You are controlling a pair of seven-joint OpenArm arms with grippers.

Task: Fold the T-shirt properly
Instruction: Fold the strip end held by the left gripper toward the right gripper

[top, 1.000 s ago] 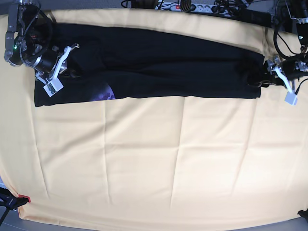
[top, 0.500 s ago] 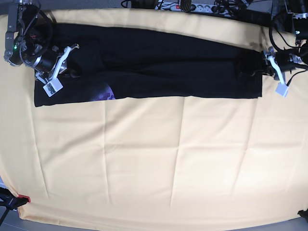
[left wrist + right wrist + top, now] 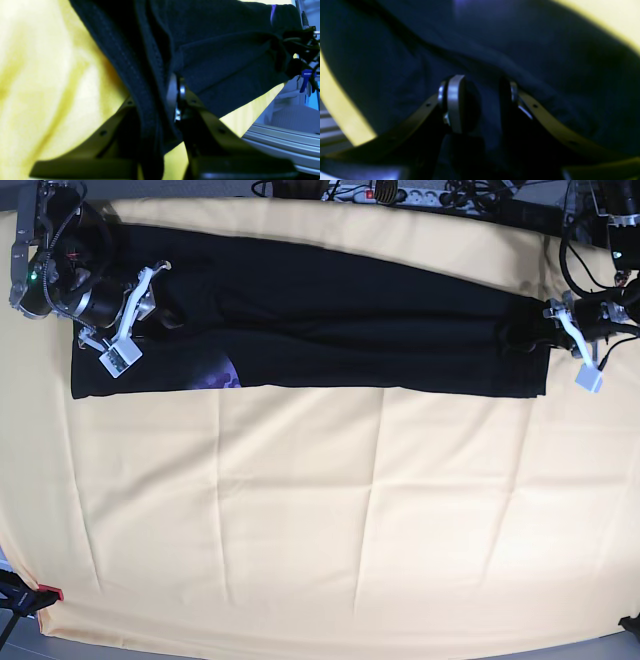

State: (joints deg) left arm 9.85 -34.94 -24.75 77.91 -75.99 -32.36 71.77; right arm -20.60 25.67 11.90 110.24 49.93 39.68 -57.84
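Observation:
The black T-shirt lies as a long folded strip across the far side of the table. A bit of purple print shows near its left end. My left gripper, on the right of the base view, is shut on the shirt's right end. The left wrist view shows the black hem pinched between the fingers of that gripper. My right gripper sits on the shirt's left end. In the right wrist view its fingers stand apart over the dark cloth.
The cream-yellow table cloth covers the table, with creases across the near half. A power strip and cables lie along the far edge. A red-tipped clamp sits at the near left corner.
The left gripper has closed on the shirt's right end. The right gripper has shifted a little up and to the right with the cloth.

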